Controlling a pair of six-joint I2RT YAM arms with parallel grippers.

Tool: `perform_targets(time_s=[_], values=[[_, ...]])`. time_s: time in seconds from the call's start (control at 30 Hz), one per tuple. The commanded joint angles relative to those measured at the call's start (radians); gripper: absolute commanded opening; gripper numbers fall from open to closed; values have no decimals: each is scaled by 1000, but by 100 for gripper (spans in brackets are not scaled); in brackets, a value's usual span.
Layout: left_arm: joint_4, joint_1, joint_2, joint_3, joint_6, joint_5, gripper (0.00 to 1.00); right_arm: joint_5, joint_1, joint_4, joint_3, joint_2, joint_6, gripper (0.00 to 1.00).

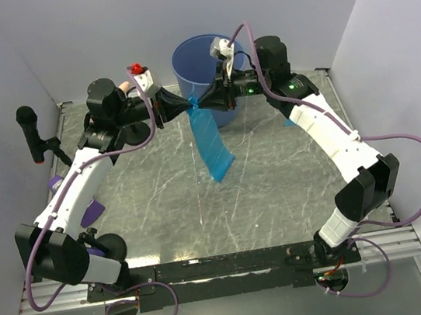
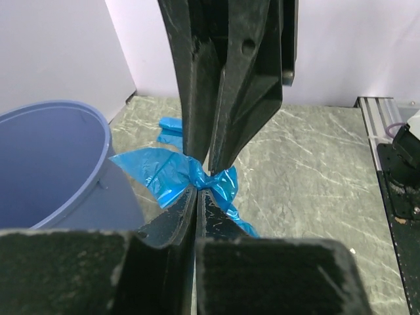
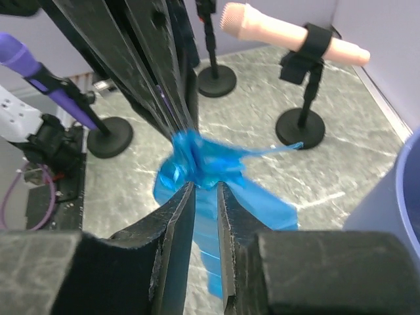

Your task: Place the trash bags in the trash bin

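A long bright-blue trash bag (image 1: 213, 145) hangs above the table just in front of the round blue trash bin (image 1: 183, 55). Both grippers meet nose to nose at its bunched top. My left gripper (image 1: 185, 102) comes from the left, and its jaws (image 2: 197, 190) are pressed together on the film (image 2: 161, 172). My right gripper (image 1: 204, 98) comes from the right. It pinches the same bunch (image 3: 210, 161) at its tips (image 3: 207, 187), with a narrow slit left between the fingers. A second small blue bag (image 2: 170, 129) lies on the table to the right of the bin (image 2: 65, 164).
Microphones on round stands crowd the left side: a black one (image 1: 28, 124), a purple one (image 3: 39, 72) and a beige one (image 3: 289, 29). A small blue piece (image 1: 289, 121) lies under the right arm. Grey walls close in the table on three sides.
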Motion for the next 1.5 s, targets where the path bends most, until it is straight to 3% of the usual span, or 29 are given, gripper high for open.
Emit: perform_targets(time_s=[0.0, 0.2, 0.37, 0.43, 0.53, 0.67, 0.8, 0.9, 1.07, 1.1, 1.23, 1.3, 1.4, 1.47], values=[[-21, -20, -18, 35, 53, 8, 6, -72, 18, 85, 72, 3, 62, 28], [-45, -29, -10, 50, 82, 18, 10, -69, 35, 100, 102, 41, 83, 28], [-48, -29, -6, 58, 93, 32, 10, -78, 38, 76, 110, 55, 63, 14], [-59, -29, -6, 62, 94, 32, 8, -72, 38, 60, 109, 53, 52, 4], [-59, -25, -6, 68, 85, 36, 1, 15, 38, 15, 99, 43, 3, 0], [-39, -9, -9, 68, 47, 47, 1, 118, 33, -29, 98, 32, -49, 0], [-24, -3, -13, 67, 9, 62, 8, 202, 32, -50, 90, 35, -59, 0], [-24, -2, -15, 62, 8, 67, 1, 224, 30, -55, 89, 35, -63, 0], [-54, -3, -9, 70, 15, 32, 1, 202, 30, -18, 90, 24, -27, 0], [-67, -3, -7, 73, 30, 18, 1, 181, 22, 8, 78, 11, 1, 0], [-82, -5, -16, 65, 61, -34, 18, -6, -5, 91, 72, 3, 93, 27], [-93, -8, -16, 70, 77, -36, 21, -66, -4, 106, 75, 7, 113, 34], [-87, -14, -16, 68, 73, -27, 20, -97, 6, 125, 63, 18, 142, 38], [-84, -17, -18, 65, 74, -15, 9, -94, 15, 113, 63, 27, 130, 38]])
